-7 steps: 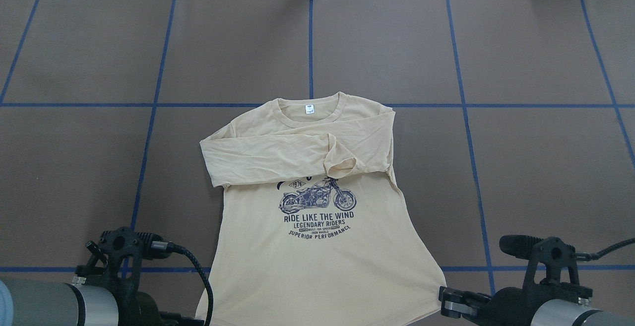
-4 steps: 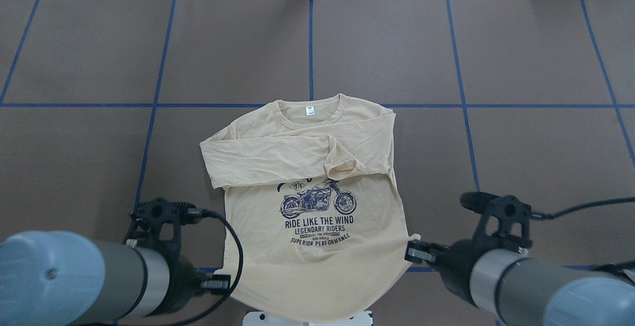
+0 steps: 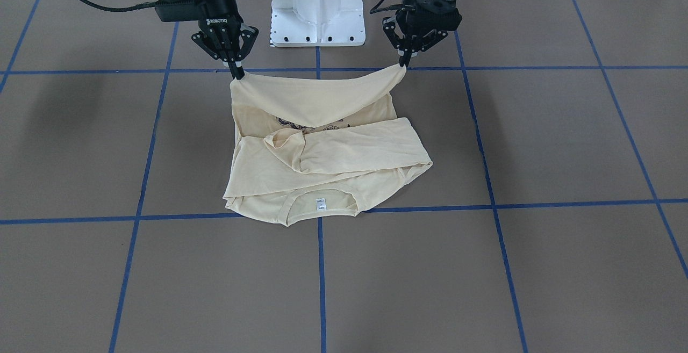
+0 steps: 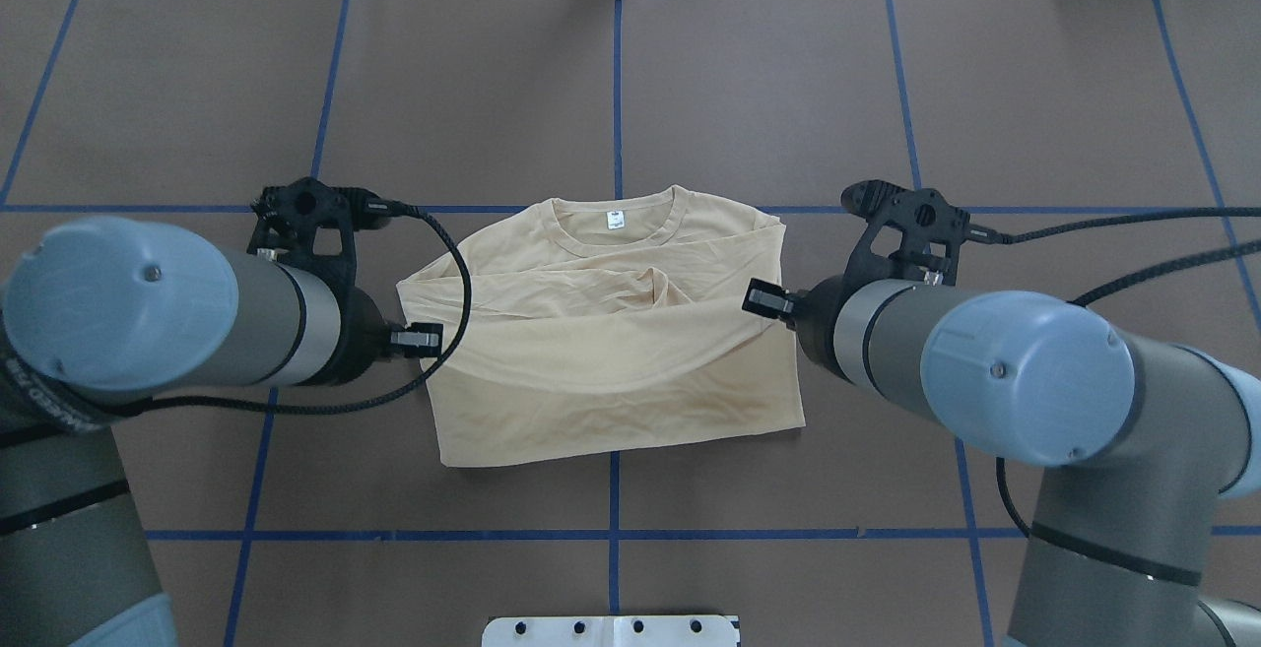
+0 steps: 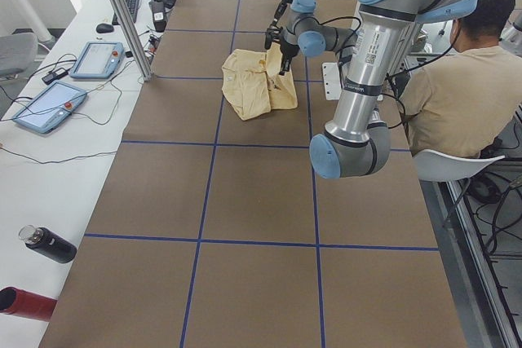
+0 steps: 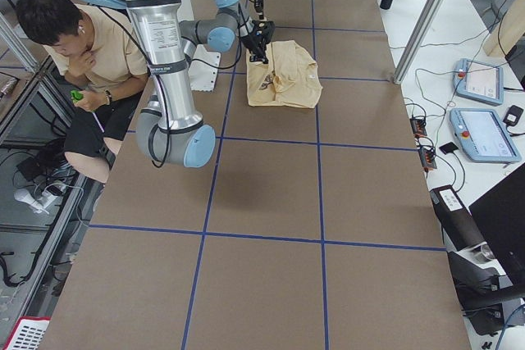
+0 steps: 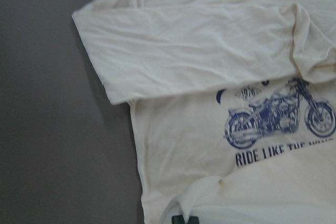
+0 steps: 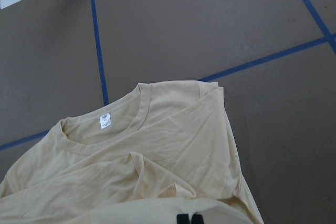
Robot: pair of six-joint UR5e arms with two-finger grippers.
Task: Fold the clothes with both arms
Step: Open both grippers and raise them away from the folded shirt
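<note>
Nearest the robot, the white pedestal base (image 3: pixel 317 4) is seen at the edge of the surface (image 4: pixel 788 86). Just in front of it, the left tool (image 3: pixel 402 64) and the right tool (image 3: pixel 237 75) are each pinched tight on one corner of the hem (image 3: pixel 317 100) of the cream-yellow T-shirt (image 4: pixel 611 401), with the fingers pointed downward. The hem is held raised off the surface and stretched between the two tools, sagging in the middle, so that the lower body of the garment is doubled over above the chest. The navy motorcycle print (image 7: pixel 278 119) is partly covered by this raised fabric.

Beyond it, the two long sleeves (image 3: pixel 349 151) are laid folded across the chest, one overlapping the other. Farther out, the collar is laid flat with the small white neck label (image 3: pixel 321 204) facing up, close to a crossing of blue tape lines.

The surface is covered in brown material and marked into a grid by blue tape. Along its far edge a second, white surface is seen, on which two tablet-like pendants (image 5: pixel 98 59), cables, a black bottle (image 5: pixel 47 244) and a red bottle (image 5: pixel 24 302) are placed. A person (image 5: pixel 453 95) is seated behind the robot.
</note>
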